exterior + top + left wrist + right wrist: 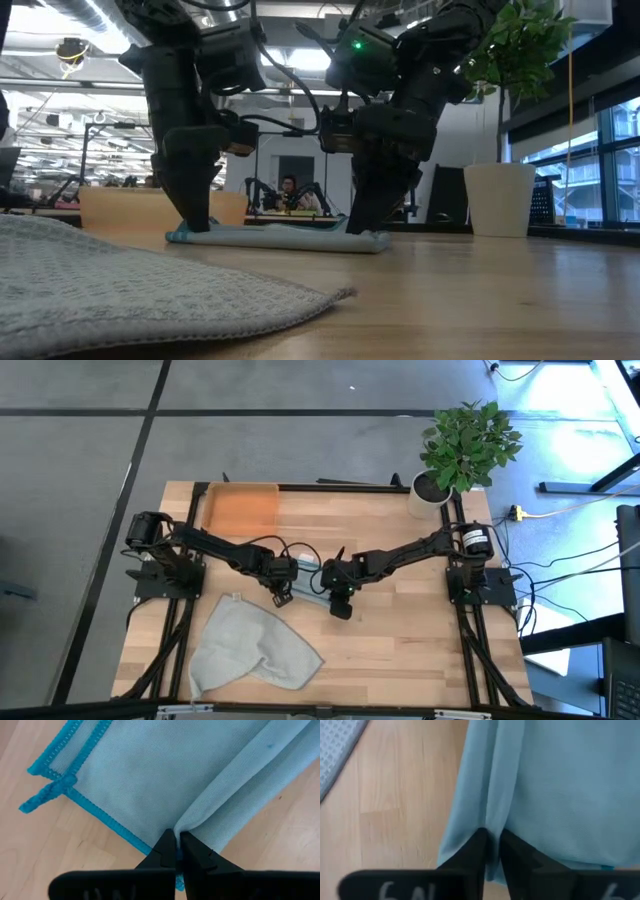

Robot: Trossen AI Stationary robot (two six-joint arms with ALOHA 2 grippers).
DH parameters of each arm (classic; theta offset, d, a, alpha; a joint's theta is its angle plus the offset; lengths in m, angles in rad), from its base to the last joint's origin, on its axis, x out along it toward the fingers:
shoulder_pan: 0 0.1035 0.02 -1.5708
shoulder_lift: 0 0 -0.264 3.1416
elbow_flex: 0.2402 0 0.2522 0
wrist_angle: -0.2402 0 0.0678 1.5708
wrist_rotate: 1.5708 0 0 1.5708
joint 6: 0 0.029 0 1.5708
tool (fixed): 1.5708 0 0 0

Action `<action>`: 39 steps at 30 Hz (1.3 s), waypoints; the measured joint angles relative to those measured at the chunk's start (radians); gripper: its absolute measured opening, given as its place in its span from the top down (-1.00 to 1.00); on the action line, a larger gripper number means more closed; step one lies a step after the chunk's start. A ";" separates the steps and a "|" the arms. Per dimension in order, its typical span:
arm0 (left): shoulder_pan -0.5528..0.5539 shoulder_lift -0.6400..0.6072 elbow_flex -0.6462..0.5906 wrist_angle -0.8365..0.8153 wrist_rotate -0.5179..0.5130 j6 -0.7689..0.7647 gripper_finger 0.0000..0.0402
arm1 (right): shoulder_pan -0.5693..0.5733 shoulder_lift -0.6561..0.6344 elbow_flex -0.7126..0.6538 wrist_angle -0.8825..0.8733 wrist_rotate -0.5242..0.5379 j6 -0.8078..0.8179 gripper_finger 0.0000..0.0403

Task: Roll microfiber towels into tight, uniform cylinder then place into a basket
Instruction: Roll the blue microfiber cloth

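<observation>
The light teal towel [306, 584] lies folded into a narrow band on the middle of the wooden table, flat on the wood in the low view [280, 238]. My left gripper [282, 597] stands shut at its left end, and my right gripper [341, 609] stands at its right end with cloth between nearly closed fingers. The pale grey-green towel [252, 650] lies crumpled near the front edge. The orange basket [240, 510] sits at the far left of the table. My left gripper [176, 851] pinches a raised fold of the teal towel [186, 822] between its two fingers, right at the towel's bright-blue stitched edge. The fingers come from above, pointing steeply down. The towel lies on the table, with pleats running away from the fingers. My right gripper [492, 851] has a narrow ridge of the teal towel [492, 826] between its two fingers, at the towel's edge. It comes down slanting from above. The towel rests on the table; one layer or several, I cannot tell.
A white pot with a green plant [432, 493] stands at the far right corner. Bare wood lies to the right of my right gripper and between the basket and the teal towel. The grey-green towel [120, 290] fills the near left.
</observation>
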 joint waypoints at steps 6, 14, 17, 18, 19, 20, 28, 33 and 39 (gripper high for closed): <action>0.000 0.001 -0.001 0.000 0.005 0.000 1.00 | -0.014 0.002 0.104 -0.142 0.003 -0.030 0.55; 0.000 0.002 -0.001 -0.001 0.006 0.002 1.00 | 0.019 0.002 0.253 -0.256 0.136 -0.132 0.60; 0.000 0.002 -0.001 -0.001 0.006 0.008 1.00 | 0.051 0.001 0.255 -0.199 0.123 -0.174 0.61; 0.000 0.002 -0.002 -0.001 0.006 0.008 1.00 | 0.061 0.000 0.243 -0.167 0.122 -0.184 0.61; 0.000 0.002 -0.002 -0.005 0.006 0.008 1.00 | 0.069 -0.001 0.224 -0.137 0.122 -0.198 0.61; 0.000 0.002 -0.003 -0.007 0.004 0.010 1.00 | 0.074 -0.001 0.202 -0.101 0.122 -0.206 0.61; -0.001 0.003 -0.002 -0.006 0.001 0.010 1.00 | 0.060 0.000 0.014 0.170 0.117 -0.206 0.62; -0.001 0.003 -0.002 -0.006 0.002 0.010 1.00 | 0.026 0.000 -0.074 0.244 0.123 -0.185 0.62; -0.005 0.003 -0.002 -0.005 0.020 0.044 1.00 | 0.006 -0.004 -0.109 0.278 0.132 -0.177 0.62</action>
